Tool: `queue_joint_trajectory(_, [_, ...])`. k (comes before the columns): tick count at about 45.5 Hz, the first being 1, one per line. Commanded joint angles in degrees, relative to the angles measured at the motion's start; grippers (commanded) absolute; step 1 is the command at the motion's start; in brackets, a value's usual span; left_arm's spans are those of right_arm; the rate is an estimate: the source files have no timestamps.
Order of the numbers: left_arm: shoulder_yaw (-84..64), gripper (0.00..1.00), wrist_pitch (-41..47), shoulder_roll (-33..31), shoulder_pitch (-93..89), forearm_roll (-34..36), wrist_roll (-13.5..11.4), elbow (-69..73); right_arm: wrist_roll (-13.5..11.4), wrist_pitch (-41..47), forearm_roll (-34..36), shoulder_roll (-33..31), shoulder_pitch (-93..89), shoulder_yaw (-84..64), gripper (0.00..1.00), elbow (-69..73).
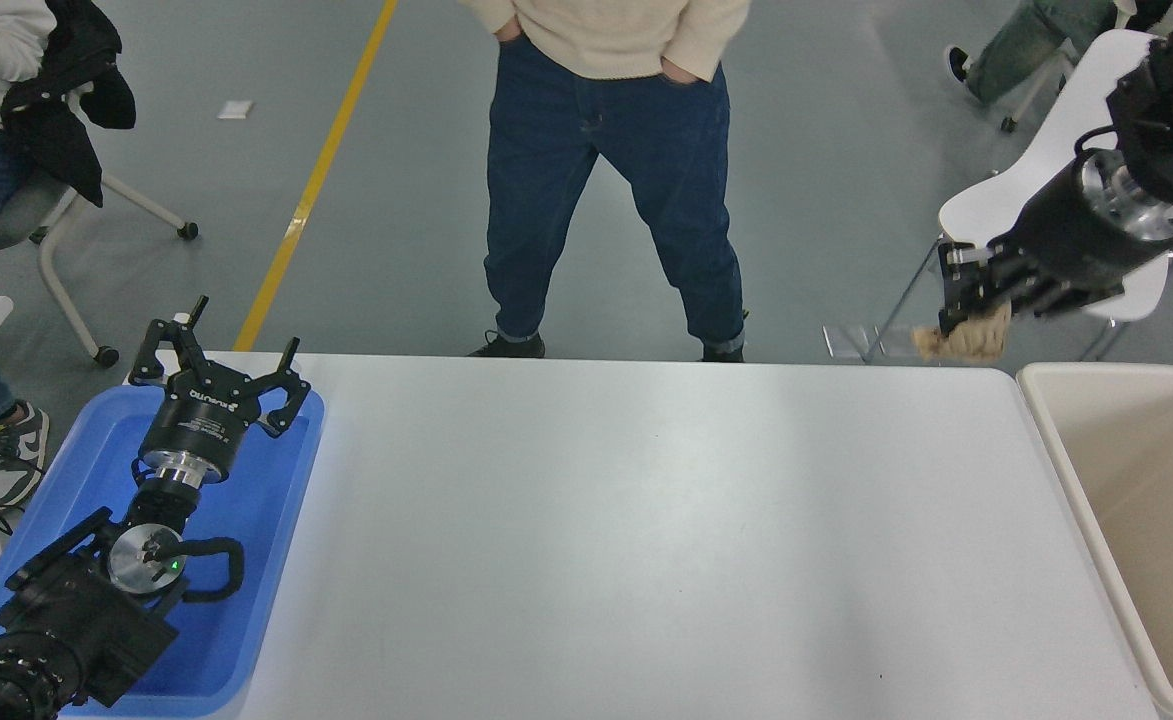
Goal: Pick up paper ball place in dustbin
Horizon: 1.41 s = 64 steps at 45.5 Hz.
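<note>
The tan-brown paper ball (968, 339) hangs from my right gripper (958, 312), which is shut on it and raised high near the table's far right corner. The arm comes in from the upper right edge. The cream-beige dustbin (1056, 440) stands against the table's right side, below and to the right of the ball. My left gripper (214, 362) is parked open over the blue tray at the lower left.
A shallow blue tray (271, 560) lies at the table's left end. A person in jeans (611, 170) stands at the far edge. A white chair (1056, 170) stands behind the right gripper. Another person sits at the far left.
</note>
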Motion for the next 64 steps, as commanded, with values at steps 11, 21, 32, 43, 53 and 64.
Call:
queue_joint_trajectory(11, [0.00, 1.00, -0.01, 0.02, 0.10, 0.00, -0.09, 0.00, -0.01, 0.53, -0.12, -1.26, 8.98, -7.24, 0.00, 1.00])
queue_joint_trajectory(21, [0.00, 1.00, -0.01, 0.02, 0.10, 0.00, -0.09, 0.00, -0.01, 0.53, -0.38, -8.02, 9.41, -17.87, 0.00, 0.39])
queue_joint_trajectory(32, [0.00, 1.00, -0.01, 0.11, 0.18, -0.09, -0.18, 0.00, -0.01, 0.53, -0.29, -12.59, 8.98, -33.61, 0.00, -1.02])
queue_joint_trajectory(43, [0.00, 1.00, -0.01, 0.02, 0.18, -0.09, -0.18, 0.00, -0.01, 0.53, -4.42, -25.59, 8.36, -38.89, 0.00, -6.37])
queue_joint_trajectory(53, [0.00, 1.00, -0.01, 0.11, 0.18, -0.09, -0.18, 0.00, -0.01, 0.53, -6.62, -31.50, 1.61, -34.07, 0.00, -14.02])
queue_joint_trajectory(64, [0.00, 1.00, -0.01, 0.11, 0.18, -0.09, -0.27, 0.00, -0.01, 0.53, -5.92, -32.38, -27.56, -8.15, 0.00, -22.90])
